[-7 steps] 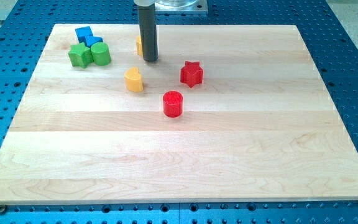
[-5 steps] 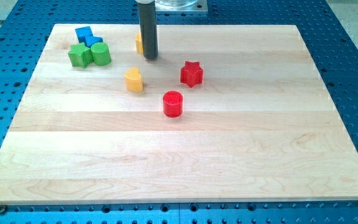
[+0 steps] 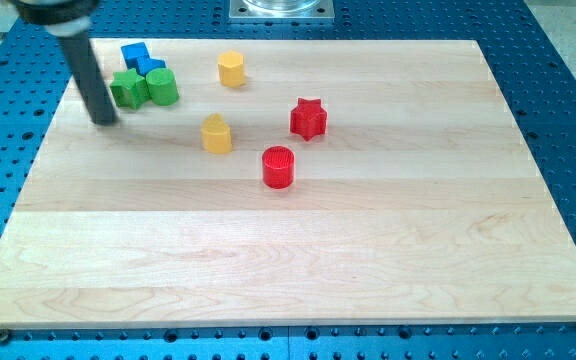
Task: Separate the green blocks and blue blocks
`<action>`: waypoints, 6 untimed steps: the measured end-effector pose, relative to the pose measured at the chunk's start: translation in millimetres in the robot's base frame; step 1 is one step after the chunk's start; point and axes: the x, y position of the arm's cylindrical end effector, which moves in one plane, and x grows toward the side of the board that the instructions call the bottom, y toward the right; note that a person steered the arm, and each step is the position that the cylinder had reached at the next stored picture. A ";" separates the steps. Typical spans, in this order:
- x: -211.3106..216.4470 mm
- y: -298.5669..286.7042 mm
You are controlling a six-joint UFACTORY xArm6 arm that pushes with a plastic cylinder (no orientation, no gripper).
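Four blocks cluster at the view's top left. A blue cube (image 3: 134,54) and a second blue block (image 3: 151,67) sit just above a green star block (image 3: 127,89) and a green cylinder (image 3: 163,87); the greens touch each other and the lower blue block. My tip (image 3: 104,121) rests on the board just left of and below the green star, close to it but apart. The rod leans up toward the view's top left corner.
A yellow hexagonal block (image 3: 231,69) sits near the top middle. A yellow block (image 3: 216,132), a red star (image 3: 308,118) and a red cylinder (image 3: 279,167) lie near the middle of the wooden board (image 3: 368,250).
My tip has swept from beside the yellow hexagonal block leftward to just below-left of the green star. The yellow hexagonal block now shows in full. No block has moved except the yellow one near the middle, which has shifted slightly toward the front and turned.
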 end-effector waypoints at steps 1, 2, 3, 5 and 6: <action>-55.2 -36.0; -124.6 -32.6; -134.1 20.5; -9.5 76.4; -41.1 57.0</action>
